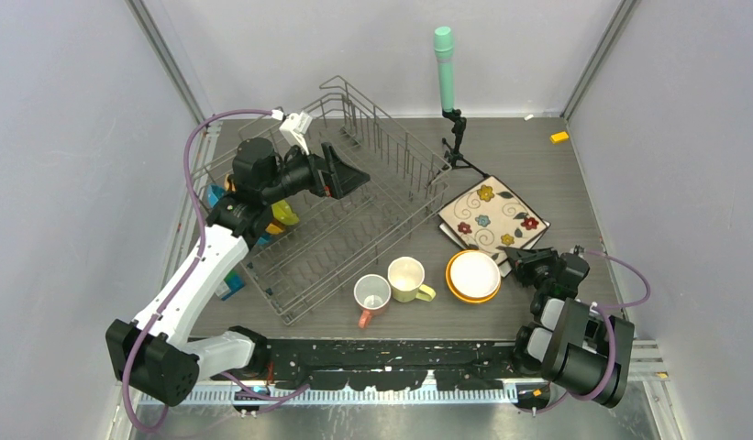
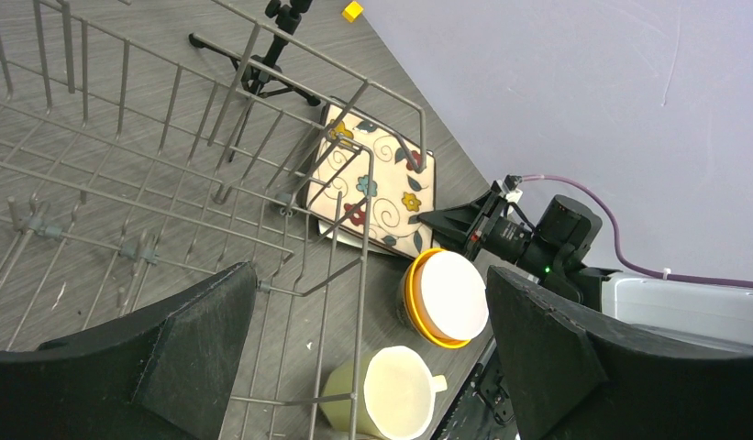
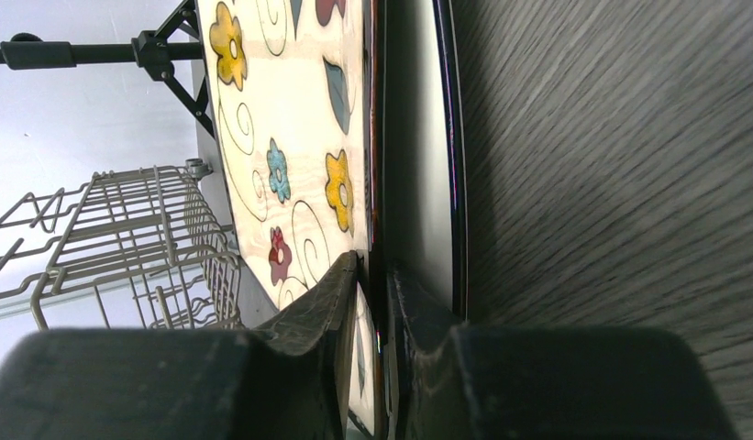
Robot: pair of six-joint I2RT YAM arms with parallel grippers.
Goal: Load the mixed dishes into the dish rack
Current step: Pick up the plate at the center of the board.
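Observation:
The white square plate (image 1: 492, 215) with painted flowers lies at the right of the table, on top of another white plate. My right gripper (image 1: 524, 259) is at its near corner. In the right wrist view the two fingers (image 3: 336, 302) clamp the plate's (image 3: 281, 119) edge, one on its top face and one beneath. My left gripper (image 1: 349, 174) hangs wide open over the grey wire dish rack (image 1: 354, 211), with nothing between its fingers (image 2: 198, 339). An orange bowl with a white bowl inside (image 1: 473, 275), a pale-yellow mug (image 1: 407, 278) and a pink mug (image 1: 371, 295) stand near the rack's front.
A green-topped cylinder (image 1: 443, 69) on a black tripod (image 1: 458, 147) stands behind the square plate. A small orange block (image 1: 559, 137) lies at the back right. Yellow and blue items (image 1: 282, 215) sit in the left part of the rack, partly hidden by the left arm.

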